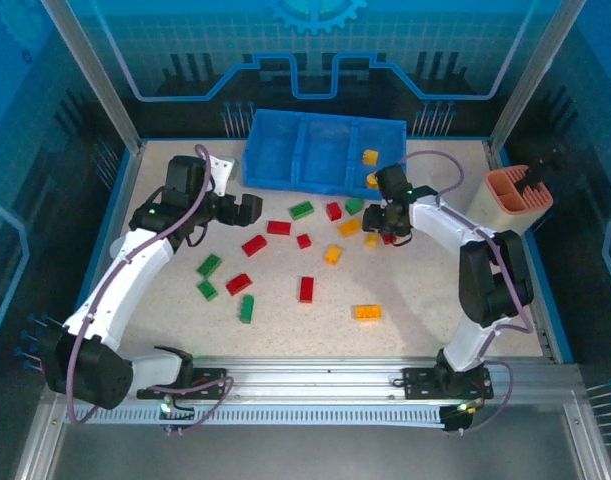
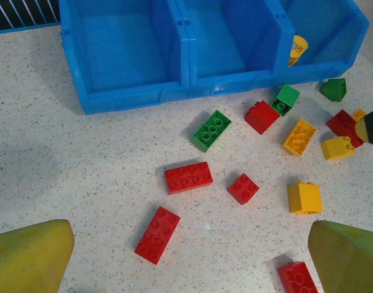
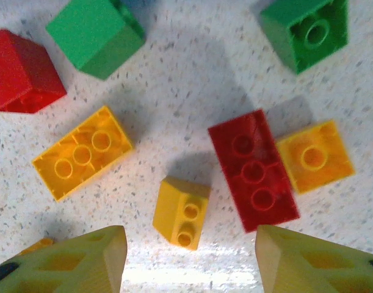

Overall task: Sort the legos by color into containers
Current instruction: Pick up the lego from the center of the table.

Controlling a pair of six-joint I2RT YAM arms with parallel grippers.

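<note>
I hold the right gripper (image 3: 189, 241) half-open, empty, over a yellow brick (image 3: 179, 210), ready to pick. Left gripper (image 2: 191, 231) hangs wide, empty.

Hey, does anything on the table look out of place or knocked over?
Nothing damaged or spilled. The small yellow brick before the right gripper rests on its side, and the red brick beside it is upside down.

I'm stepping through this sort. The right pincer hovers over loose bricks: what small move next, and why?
Probably ease the right pincer down and slightly forward to straddle the small yellow brick: its jaws stand open and empty, that brick lies just ahead of the gap, and the long red brick sits close by, so stay centred.
</note>
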